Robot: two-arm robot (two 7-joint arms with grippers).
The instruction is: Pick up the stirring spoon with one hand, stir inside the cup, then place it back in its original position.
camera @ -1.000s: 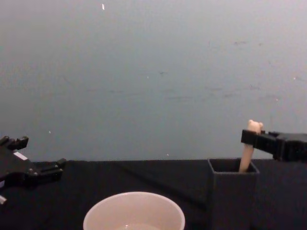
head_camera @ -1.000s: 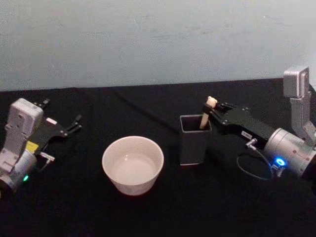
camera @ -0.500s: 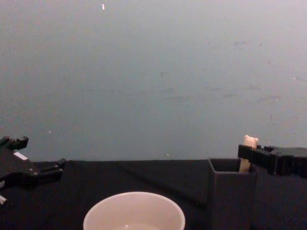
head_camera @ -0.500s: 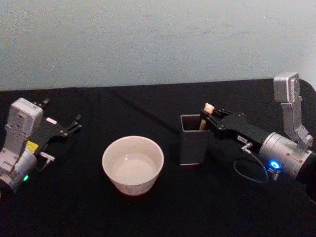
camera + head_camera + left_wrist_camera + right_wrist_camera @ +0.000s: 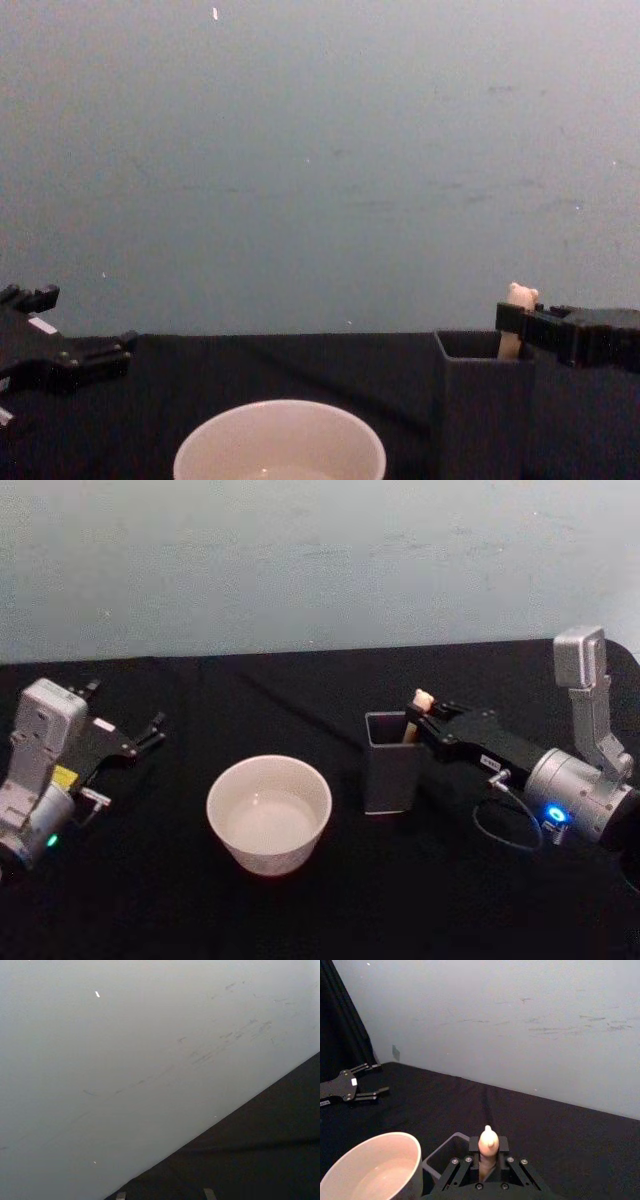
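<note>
1. Head view: the right gripper [image 5: 419, 714] reaches in from the right to the dark grey holder [image 5: 391, 763], its fingers clamped on the stirring spoon [image 5: 416, 718] just under the bear-head top. The spoon stands inside the holder at its right side, only the top showing above the rim. The cup [image 5: 269, 813] sits on the black table [image 5: 330, 910] just to the left of the holder, apart from it. The left gripper [image 5: 140, 742] is parked far left, fingers apart and holding nothing

2. Left wrist view: wall and a strip of the table; nothing of the task's things to judge by

3. Right wrist view: the spoon's top [image 5: 488, 1146] stands up between the two fingers, pinched on both sides, with the holder's rim [image 5: 445, 1152] below it and the cup [image 5: 372, 1167] beside that. The left gripper [image 5: 367, 1090] lies farther off, spread open

4. Chest view: the bear head [image 5: 518, 296] pokes up above the holder [image 5: 484, 405], gripped by the right gripper [image 5: 515, 318] level with the rim. The cup's rim [image 5: 280, 440] shows low at the centre

5. Judgement: with the spoon seated deep in the holder and gripped, the step is either the first grasp or the return. If the first, the next move calls for a straight lift clear of the rim, then a carry left over the cup; if the return, opening the fingers and backing off
</note>
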